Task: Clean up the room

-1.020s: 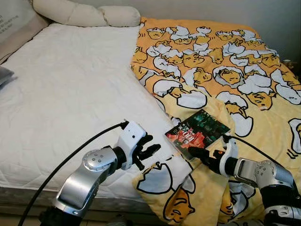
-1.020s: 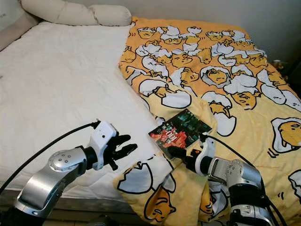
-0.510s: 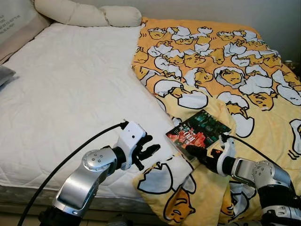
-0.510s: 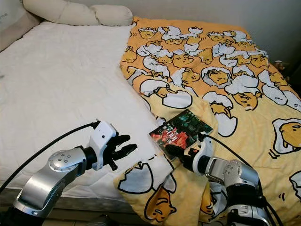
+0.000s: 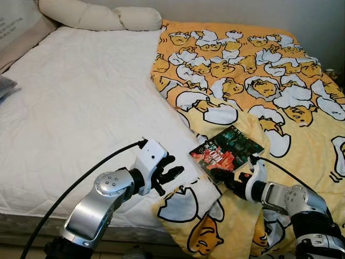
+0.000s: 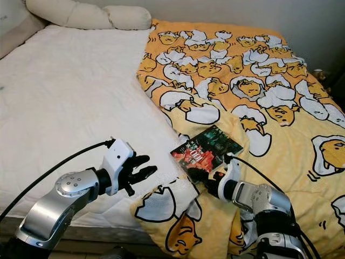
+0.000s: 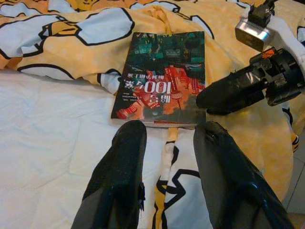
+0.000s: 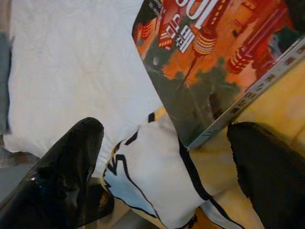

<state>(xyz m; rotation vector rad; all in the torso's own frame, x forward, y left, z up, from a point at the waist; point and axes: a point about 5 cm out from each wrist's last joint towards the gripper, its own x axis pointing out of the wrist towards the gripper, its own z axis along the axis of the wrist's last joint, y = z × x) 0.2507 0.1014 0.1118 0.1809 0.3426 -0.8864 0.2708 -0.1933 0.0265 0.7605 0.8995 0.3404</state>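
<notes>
The book [image 5: 226,152] lay flat on the quilt [image 5: 280,91], thin, stiff, probably slick, best pinched at its near corner, where the right gripper [image 5: 230,181] gaped, the left gripper [image 5: 171,176] parted too

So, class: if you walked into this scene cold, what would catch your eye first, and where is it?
First, the yellow blanket printed with cartoon eggs, covering the right half of the bed over the white mattress. Next, a book with a red and dark green cover lying on the blanket near the bed's front edge. The right gripper sits open at the book's near corner; the left gripper hovers open beside it.
</notes>
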